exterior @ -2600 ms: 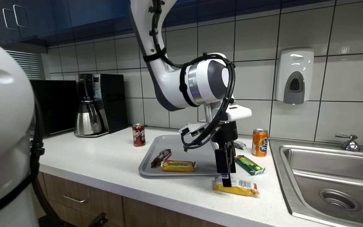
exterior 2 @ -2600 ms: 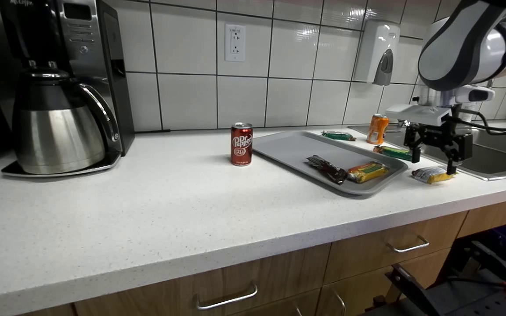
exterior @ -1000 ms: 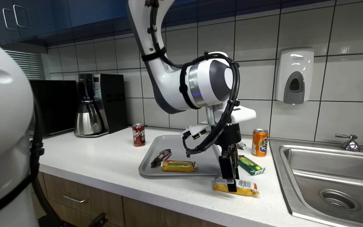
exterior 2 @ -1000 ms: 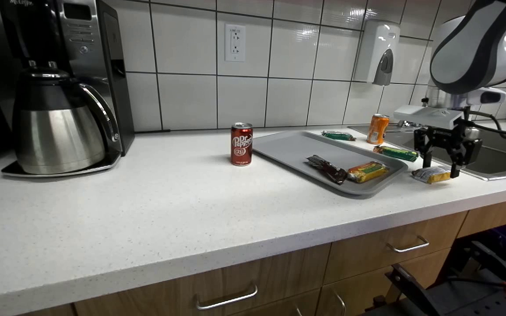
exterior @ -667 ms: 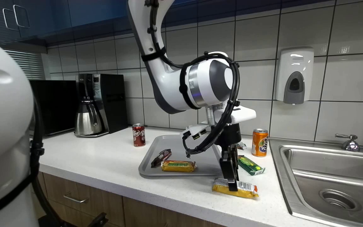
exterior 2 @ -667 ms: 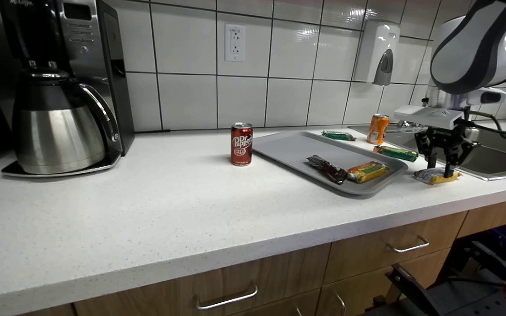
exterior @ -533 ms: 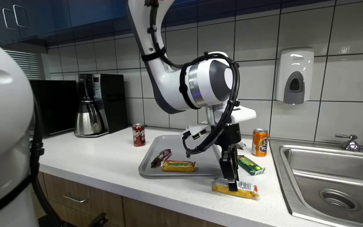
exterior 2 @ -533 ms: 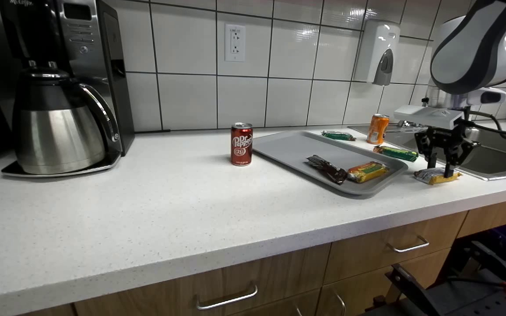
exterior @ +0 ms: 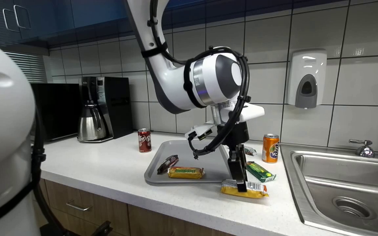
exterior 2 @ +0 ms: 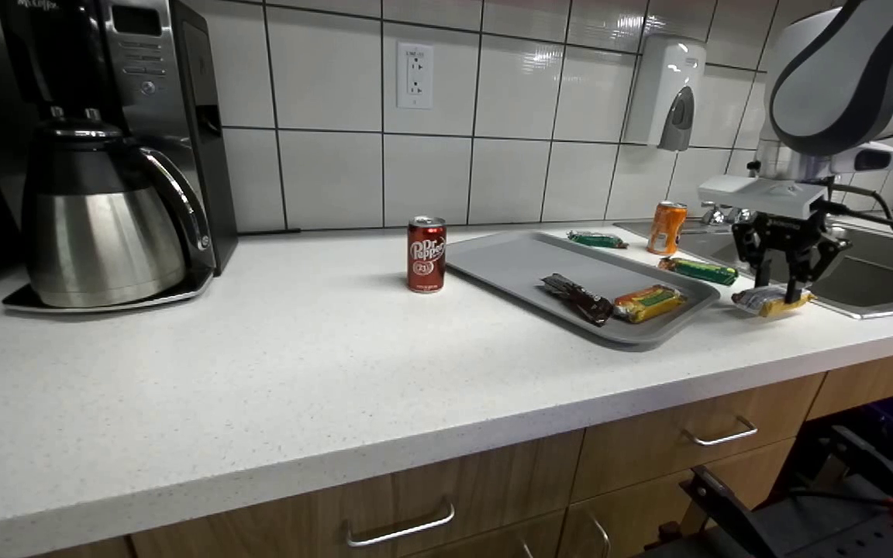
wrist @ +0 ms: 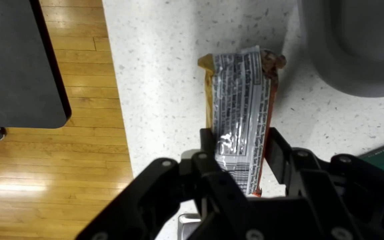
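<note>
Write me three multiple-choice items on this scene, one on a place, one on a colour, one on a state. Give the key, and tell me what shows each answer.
1. Relative to the gray tray, the brown-wrapped bar lies:
A. on it
B. under it
C. outside it

2. The can nearest the sink is:
A. green
B. red
C. orange

3. Regarding the yellow-and-silver bar, the jaws are:
A. wide open above it
B. closed on it
C. shut beside it

Key:
1 A: both exterior views show it lying inside the gray tray.
2 C: both exterior views show its orange side.
3 B: the wrist view shows a jaw against each of its long sides.
</note>
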